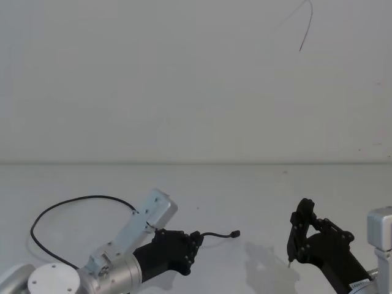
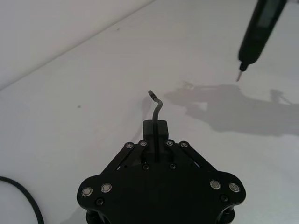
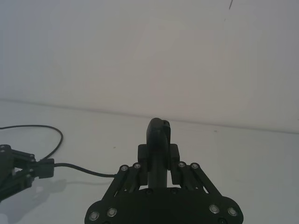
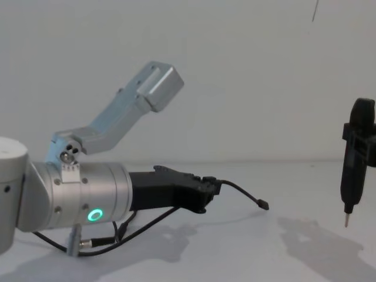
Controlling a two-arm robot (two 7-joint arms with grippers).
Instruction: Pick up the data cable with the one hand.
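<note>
The data cable [image 1: 61,205] is a thin black cord looping over the white table to the left. My left gripper [image 1: 193,242], the black one hand on a silver cylinder with a green ring light, is shut on the cable close to one end. A short length with a small plug [image 1: 236,233] sticks out past the jaws. From the chest, the left gripper [image 4: 208,188] holds this end [image 4: 241,191] just above the table. The left wrist view has the fingers [image 2: 155,128] pinching the cord [image 2: 156,107]. My right gripper [image 1: 309,236] is shut on a black pointed tool [image 4: 352,164].
The white table [image 1: 257,190] runs back to a plain white wall. The tool's metal tip [image 4: 345,222] hangs just above the table at the right, apart from the cable. A black cord with a silver plug [image 4: 88,242] lies under the left arm.
</note>
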